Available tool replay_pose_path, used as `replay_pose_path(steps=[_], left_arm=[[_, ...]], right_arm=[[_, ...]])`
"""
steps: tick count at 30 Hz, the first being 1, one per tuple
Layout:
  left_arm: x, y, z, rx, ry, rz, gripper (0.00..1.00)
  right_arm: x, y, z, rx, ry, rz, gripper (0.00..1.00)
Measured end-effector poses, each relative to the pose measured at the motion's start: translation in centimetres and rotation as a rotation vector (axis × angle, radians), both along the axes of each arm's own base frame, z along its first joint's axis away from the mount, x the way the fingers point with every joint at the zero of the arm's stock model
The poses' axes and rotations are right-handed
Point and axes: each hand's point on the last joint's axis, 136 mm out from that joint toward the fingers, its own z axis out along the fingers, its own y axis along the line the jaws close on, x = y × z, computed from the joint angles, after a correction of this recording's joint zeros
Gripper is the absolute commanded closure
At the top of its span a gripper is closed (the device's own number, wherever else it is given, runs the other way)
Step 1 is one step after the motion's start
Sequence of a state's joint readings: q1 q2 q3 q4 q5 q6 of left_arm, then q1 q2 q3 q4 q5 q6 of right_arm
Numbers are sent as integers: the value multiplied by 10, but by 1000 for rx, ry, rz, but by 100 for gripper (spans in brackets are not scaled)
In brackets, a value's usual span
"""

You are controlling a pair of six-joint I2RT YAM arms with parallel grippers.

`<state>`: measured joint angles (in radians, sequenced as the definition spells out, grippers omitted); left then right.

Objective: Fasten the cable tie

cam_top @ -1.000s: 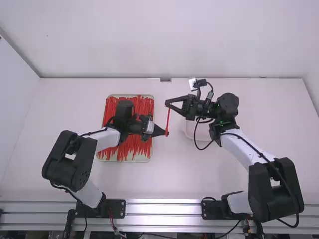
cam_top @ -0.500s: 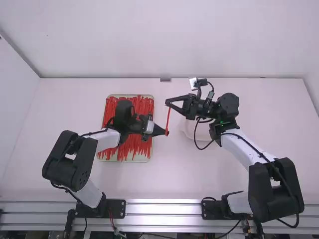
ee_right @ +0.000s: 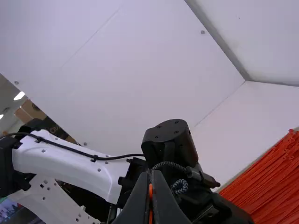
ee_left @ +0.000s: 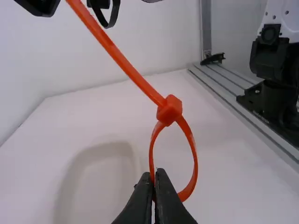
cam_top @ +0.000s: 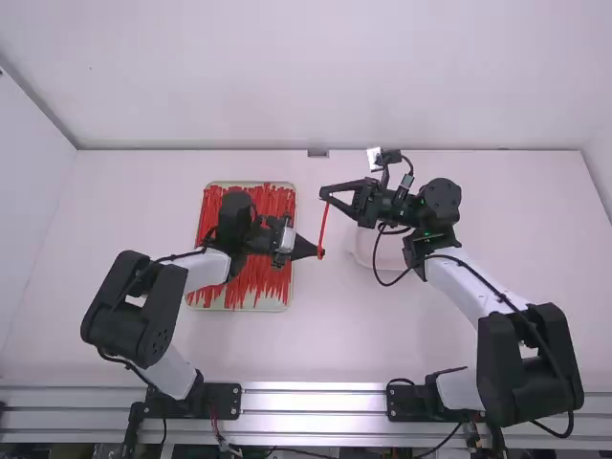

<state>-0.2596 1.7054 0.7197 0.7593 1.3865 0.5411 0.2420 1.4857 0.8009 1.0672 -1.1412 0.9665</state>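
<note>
A red cable tie (cam_top: 323,228) stands in the air just right of the tray, its tail threaded through its head (ee_left: 169,111) into a small loop (ee_left: 189,154). My left gripper (cam_top: 316,252) (ee_left: 152,189) is shut on the bottom of that loop. The right gripper (cam_top: 328,199) (ee_right: 150,193) is shut on the tail's upper end, farther back on the table than the left gripper. A sliver of the tie (ee_right: 150,189) shows between the right fingers. The tail (ee_left: 112,49) runs taut from the head up to the right gripper.
A tray (cam_top: 287,304) piled with many loose red cable ties (cam_top: 258,273) (ee_right: 275,172) lies under the left arm. A shallow white tray (cam_top: 361,251) lies on the table below the right gripper. The aluminium rail (cam_top: 306,390) runs along the front edge.
The right gripper has shifted slightly back and to the right with the tail. The left gripper has hardly moved.
</note>
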Motion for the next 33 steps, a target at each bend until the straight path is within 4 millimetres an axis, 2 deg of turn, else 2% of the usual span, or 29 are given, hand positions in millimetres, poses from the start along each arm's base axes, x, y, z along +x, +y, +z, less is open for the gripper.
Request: replay_pose_path(steps=[15,23,25,28,31,32,33], left_arm=[[1,0,2,-3,8,2,98],[1,0,4,-6,23,4,98],[1,-1,4,-5,31,4,98],[0,-1,3,-5,37,0,98],[-2,-1,3,-5,41,-7,98],[-2,-1,3,-5,41,-7,97],[-2,-1,3,-5,41,-8,98]], right_arm=[[1,-1,1,3,-4,-8,100],[8,-9,1,1,-9,-35,100],[7,-9,1,0,-16,-36,81],[10,-11,3,5,-30,-55,60],[12,-12,3,5,-35,-63,48],[13,-15,3,5,-37,-70,34],[14,-16,3,4,-36,-75,27]])
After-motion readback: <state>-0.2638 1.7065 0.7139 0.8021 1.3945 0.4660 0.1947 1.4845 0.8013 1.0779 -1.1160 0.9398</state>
